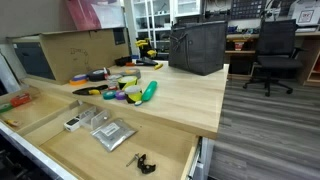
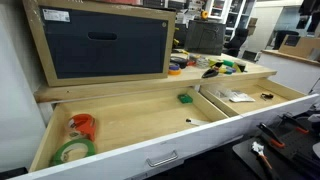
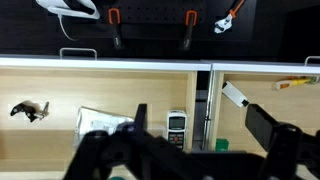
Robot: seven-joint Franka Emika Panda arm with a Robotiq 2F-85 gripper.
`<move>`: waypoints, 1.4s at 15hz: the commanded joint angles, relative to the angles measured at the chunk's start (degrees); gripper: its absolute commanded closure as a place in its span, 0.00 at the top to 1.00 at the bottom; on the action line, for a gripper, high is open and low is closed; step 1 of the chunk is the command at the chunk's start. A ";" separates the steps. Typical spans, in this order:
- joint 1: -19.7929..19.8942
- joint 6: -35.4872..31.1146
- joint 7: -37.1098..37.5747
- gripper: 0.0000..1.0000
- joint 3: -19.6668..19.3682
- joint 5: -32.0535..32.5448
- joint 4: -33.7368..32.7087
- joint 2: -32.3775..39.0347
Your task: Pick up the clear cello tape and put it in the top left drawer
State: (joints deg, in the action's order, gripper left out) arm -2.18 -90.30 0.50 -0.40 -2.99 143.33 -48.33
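Observation:
In the wrist view my gripper [image 3: 200,115] is open and empty, with its black fingers hanging over the divider between two open drawers. The top left drawer [image 3: 292,105] is pale wood and lies to the right of that divider, holding a small green block [image 3: 220,145] and a white label [image 3: 233,96]. It also shows in both exterior views [image 2: 130,118] [image 1: 35,108], with an orange tape roll [image 2: 82,125] and a green tape roll [image 2: 72,150] in it. Several tape rolls [image 1: 130,95] lie on the benchtop. I cannot pick out the clear cello tape. My gripper is out of the first exterior view but shows at the top right of the second.
The wider drawer [image 3: 60,140] holds a grey foil packet [image 3: 100,120], a black clip [image 3: 28,110] and a small calculator-like device [image 3: 176,125]. On the benchtop stand a cardboard box [image 1: 80,50] and a dark bin [image 1: 197,48]. The cardboard box's dark end stands above the drawers.

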 commanded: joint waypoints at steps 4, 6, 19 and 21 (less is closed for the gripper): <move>0.54 0.13 -0.33 1.00 0.36 -0.24 -0.13 0.06; 0.54 0.13 -0.33 1.00 0.36 -0.24 -0.13 0.06; 0.94 -2.92 0.91 1.00 0.11 -1.40 -2.27 5.10; 1.28 -4.76 1.49 1.00 -0.08 -1.63 -2.91 7.21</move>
State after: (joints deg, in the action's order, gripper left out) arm -1.83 -93.20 1.04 -0.47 -3.15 142.84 -45.33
